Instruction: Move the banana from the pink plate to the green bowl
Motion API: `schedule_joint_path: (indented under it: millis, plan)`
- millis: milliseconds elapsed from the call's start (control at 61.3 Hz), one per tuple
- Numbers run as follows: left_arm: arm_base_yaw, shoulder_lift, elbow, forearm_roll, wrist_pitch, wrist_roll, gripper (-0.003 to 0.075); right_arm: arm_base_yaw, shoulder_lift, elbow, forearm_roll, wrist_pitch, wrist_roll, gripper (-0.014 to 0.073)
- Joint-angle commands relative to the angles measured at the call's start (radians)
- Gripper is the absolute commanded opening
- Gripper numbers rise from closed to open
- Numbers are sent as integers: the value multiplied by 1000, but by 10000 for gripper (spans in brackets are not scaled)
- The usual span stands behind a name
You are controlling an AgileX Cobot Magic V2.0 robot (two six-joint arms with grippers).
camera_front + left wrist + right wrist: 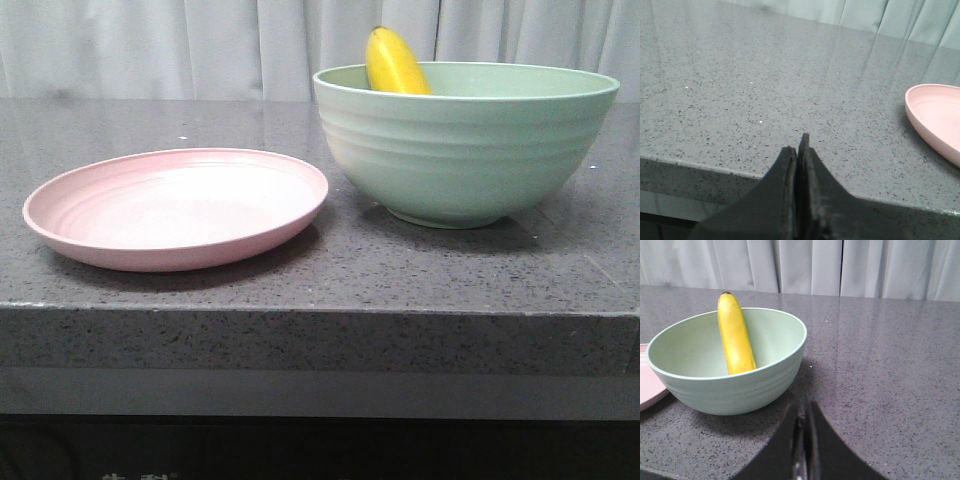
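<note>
Banana (395, 64), short, plump, glossy yellow with dark stem tip: standing steeply inside the deep ridged mint-green bowl (465, 150) at frame right, propping against its wall; shallow matte pink plate (180, 205) sitting bare at frame left, suggesting transfer done; left gripper (798, 150) and right gripper (804, 415) both showing fingers pressing together, gripping nothing.

The banana (736, 337) leans upright inside the bowl (730, 385), its dark tip sticking up above the far rim. The bowl stands on the grey speckled surface (890, 365), with the plate (647, 385) edge just beside it. The right pincer (804, 440) hovers near the bowl, jaws pressed together, holding nothing. A pale curtain (805, 265) hangs behind.
</note>
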Motion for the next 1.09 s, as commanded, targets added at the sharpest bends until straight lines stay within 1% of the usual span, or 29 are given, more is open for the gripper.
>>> schedule_joint_path:
  millis: [0,652,718,816,979,1077]
  plan:
    - [2,-21,3,-11,-90,-2,-18,-5,9,-25,6,-76,-10,-59]
    - [2,-21,3,-11,-90,-2,-18,-5,9,-25,6,-75,-10,-59]
    - [2,-21,3,-11,-90,-2,-18,-5,9,-17,7,-95,-10,-59]
    - [2,-21,3,-11,-90,-2,-18,-3,-1,37,1,-138,29,-59]
    - [2,-21,3,-11,-90,-2,-18,-47,-85,192,-111,-234,190,-59]
    - [2,-21,3,-11,-90,-2,-18,-72,-165,274,-118,-243,204,-59]
